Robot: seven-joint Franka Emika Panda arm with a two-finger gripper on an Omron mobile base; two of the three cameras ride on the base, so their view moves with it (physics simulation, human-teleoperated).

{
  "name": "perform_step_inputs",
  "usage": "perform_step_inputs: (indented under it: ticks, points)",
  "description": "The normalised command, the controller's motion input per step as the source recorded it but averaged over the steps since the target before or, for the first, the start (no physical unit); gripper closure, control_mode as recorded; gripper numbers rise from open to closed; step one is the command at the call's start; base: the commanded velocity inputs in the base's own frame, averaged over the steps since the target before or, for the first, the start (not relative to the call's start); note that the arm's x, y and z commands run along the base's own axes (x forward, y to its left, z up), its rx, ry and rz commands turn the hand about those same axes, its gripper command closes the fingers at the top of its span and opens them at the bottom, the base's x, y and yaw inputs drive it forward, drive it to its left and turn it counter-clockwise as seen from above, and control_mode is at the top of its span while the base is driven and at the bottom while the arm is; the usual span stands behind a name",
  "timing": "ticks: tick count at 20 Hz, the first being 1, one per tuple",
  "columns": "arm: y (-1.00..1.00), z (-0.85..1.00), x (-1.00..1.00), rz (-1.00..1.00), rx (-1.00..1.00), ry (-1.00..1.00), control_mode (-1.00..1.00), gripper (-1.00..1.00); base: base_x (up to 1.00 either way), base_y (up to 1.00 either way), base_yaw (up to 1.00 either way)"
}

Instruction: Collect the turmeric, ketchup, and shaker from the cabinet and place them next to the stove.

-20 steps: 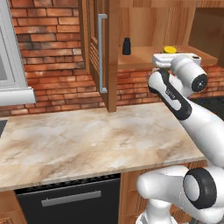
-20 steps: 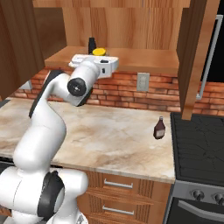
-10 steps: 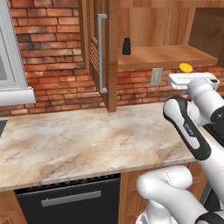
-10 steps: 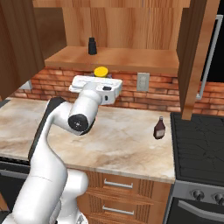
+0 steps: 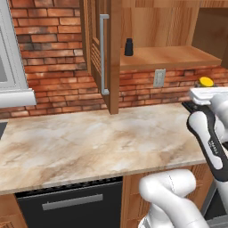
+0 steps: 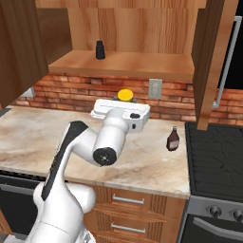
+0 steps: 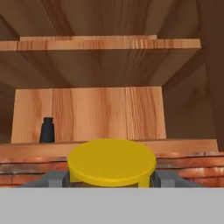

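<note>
The cabinet (image 6: 118, 64) is grained matt wood, the counter (image 5: 89, 142) smooth marbled stone, the wall (image 5: 53, 67) rough brick.

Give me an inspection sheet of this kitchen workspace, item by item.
Surface: marbled beige counter, bare apart from the ketchup.
Job's things: turmeric held in the pincer, out of the cabinet; ketchup upright on the counter beside the stove; shaker on the cabinet shelf.
Clutter: nothing seen.
Grippers: pincer shut on the turmeric, carried above the counter below the shelf.
Cables: nothing seen.
Surroundings: brick wall, wall outlet, open cabinet door with grey handle, black dishwasher front, drawers.
</note>
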Motion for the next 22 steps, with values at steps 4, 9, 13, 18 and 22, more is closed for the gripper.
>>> perform_step_inputs:
  ticks: [4, 9, 13, 18, 22]
  points:
    - [-0.73, -0.69, 0.03, 0.07, 0.0, 0.19, -1.0, 1.0, 0.0, 0.0, 0.0]
    - [-0.7, -0.81, 0.35, 0.14, 0.0, 0.18, -1.0, 1.0, 0.0, 0.0, 0.0]
    - [-0.65, -0.75, 0.57, 0.19, 0.0, 0.08, -1.0, 1.0, 0.0, 0.0, 0.0]
    - [-0.54, -0.52, 0.55, 0.18, 0.0, 0.0, -1.0, 1.0, 0.0, 0.0, 0.0]
    - [-0.44, -0.49, 0.45, 0.15, 0.0, 0.0, -1.0, 1.0, 0.0, 0.0, 0.0]
